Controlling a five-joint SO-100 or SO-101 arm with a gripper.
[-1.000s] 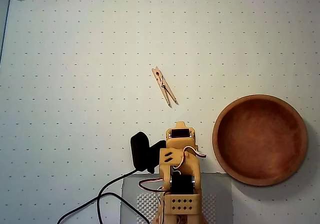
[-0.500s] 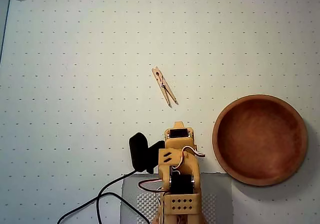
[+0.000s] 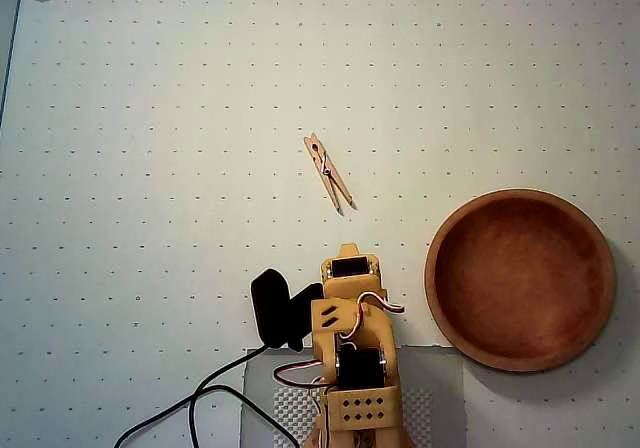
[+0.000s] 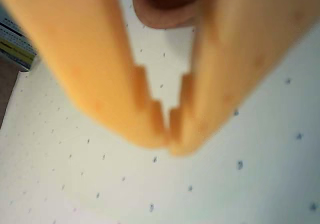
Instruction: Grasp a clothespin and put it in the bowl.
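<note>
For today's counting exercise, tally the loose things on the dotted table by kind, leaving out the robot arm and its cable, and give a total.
Clothespin: 1, wooden, lying flat on the table, apart from everything else
Bowl: 1, reddish-brown wood, nothing inside it
Total: 2

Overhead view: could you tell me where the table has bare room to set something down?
Bare mat spans everything left of the clothespin and above it and the bowl. The bottom edge is crowded by the arm and its cable.
</note>
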